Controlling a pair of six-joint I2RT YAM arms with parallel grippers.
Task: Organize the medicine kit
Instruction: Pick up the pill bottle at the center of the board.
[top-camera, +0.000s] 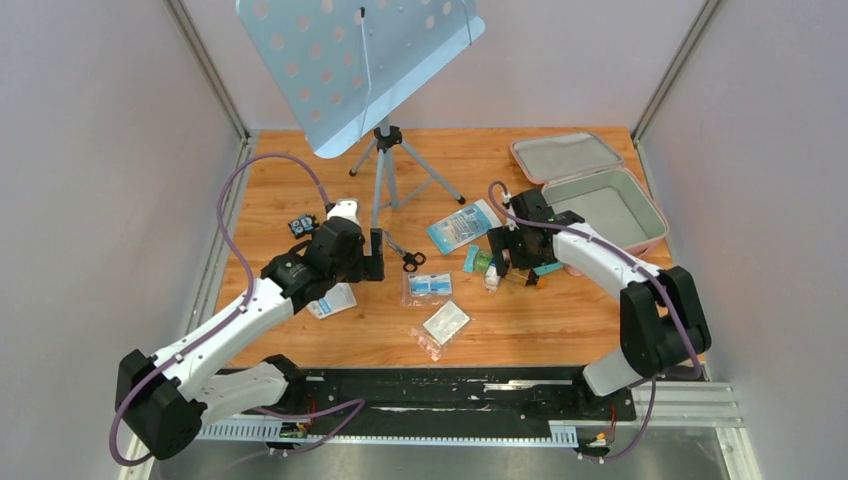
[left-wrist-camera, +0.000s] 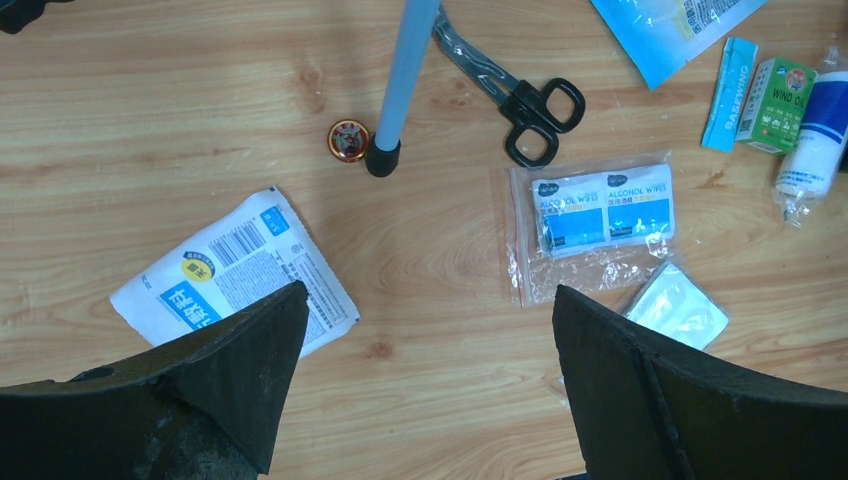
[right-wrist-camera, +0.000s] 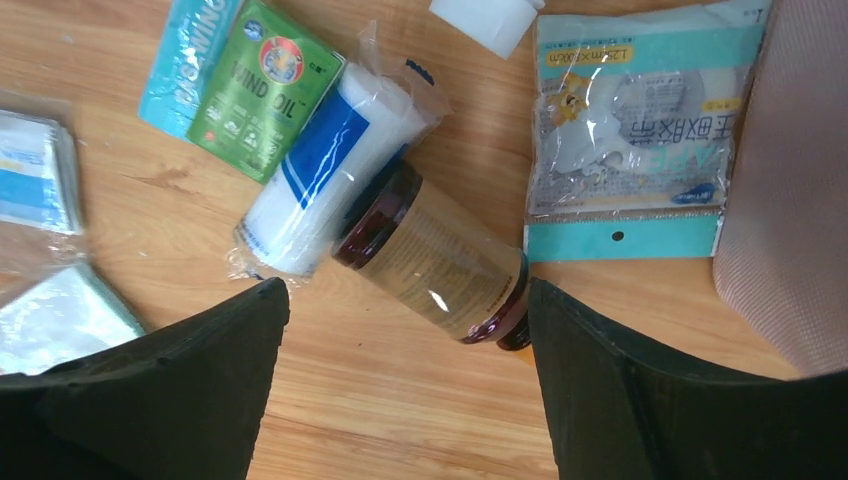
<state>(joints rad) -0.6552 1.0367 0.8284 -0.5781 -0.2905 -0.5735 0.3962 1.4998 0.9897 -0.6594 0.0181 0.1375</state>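
Note:
The pink medicine kit (top-camera: 655, 215) lies open at the back right, its grey lining bare; its pink side shows at the right of the right wrist view (right-wrist-camera: 790, 200). My right gripper (top-camera: 515, 262) (right-wrist-camera: 408, 290) is open, just above a lying brown bottle (right-wrist-camera: 435, 260) with a wrapped gauze roll (right-wrist-camera: 320, 170) against it. My left gripper (top-camera: 375, 255) (left-wrist-camera: 428, 295) is open and empty over bare wood, between a white-blue packet (left-wrist-camera: 235, 270) and a bag of alcohol wipes (left-wrist-camera: 600, 215).
A tripod stand (top-camera: 385, 160) with a perforated plate stands at the back centre; one leg (left-wrist-camera: 400, 80) ends by a small round tin (left-wrist-camera: 349, 139). Scissors (left-wrist-camera: 530, 105), a green Wind Oil box (right-wrist-camera: 262, 85), a mask packet (right-wrist-camera: 635, 120) and a clear pouch (top-camera: 445, 323) lie around.

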